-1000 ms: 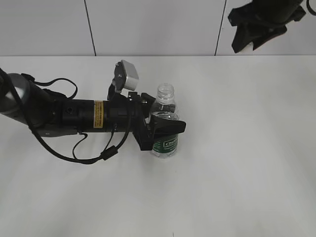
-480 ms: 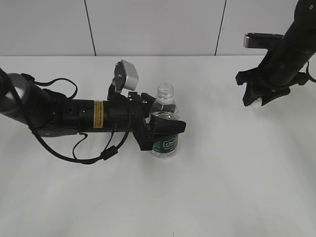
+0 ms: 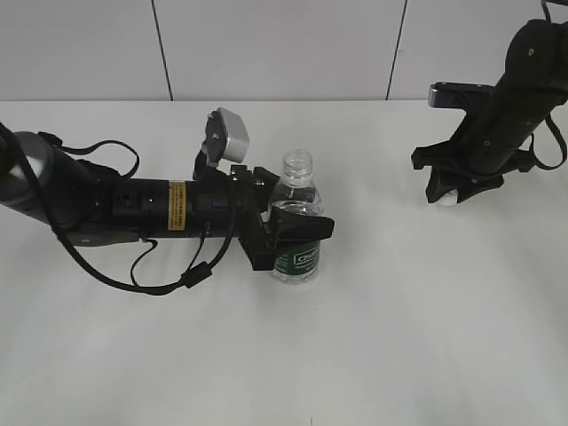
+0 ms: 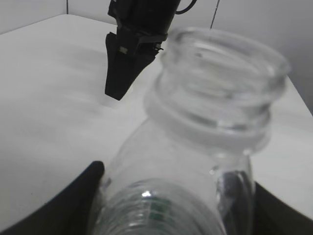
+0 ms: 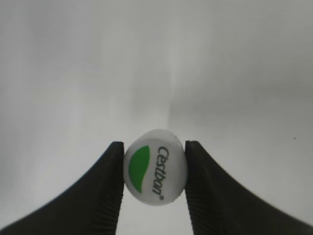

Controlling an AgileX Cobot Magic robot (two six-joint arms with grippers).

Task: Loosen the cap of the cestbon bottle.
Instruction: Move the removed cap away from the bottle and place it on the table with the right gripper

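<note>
The cestbon bottle (image 3: 296, 222) stands upright on the white table, clear with a dark green label, its threaded neck bare and open. My left gripper (image 3: 291, 232) is shut on the bottle's body from the left. In the left wrist view the bottle (image 4: 195, 161) fills the frame between both black fingers (image 4: 73, 200). The white cap (image 5: 155, 167), printed with a green half-disc and "Cestbon", sits pinched between the two black fingers of my right gripper (image 5: 155, 169). In the exterior view my right gripper (image 3: 453, 191) hangs just above the table at the right, with the cap (image 3: 446, 196) showing white at its tip.
The left arm (image 3: 133, 209) lies low across the table's left half with a loose black cable (image 3: 169, 284) beneath it. A white tiled wall (image 3: 275, 49) closes off the back edge. The right arm (image 4: 134, 44) shows in the left wrist view beyond the bottle.
The right arm has come down from the top right corner and shifted slightly left, carrying the cap low toward the table. The left arm and bottle have stayed still.
</note>
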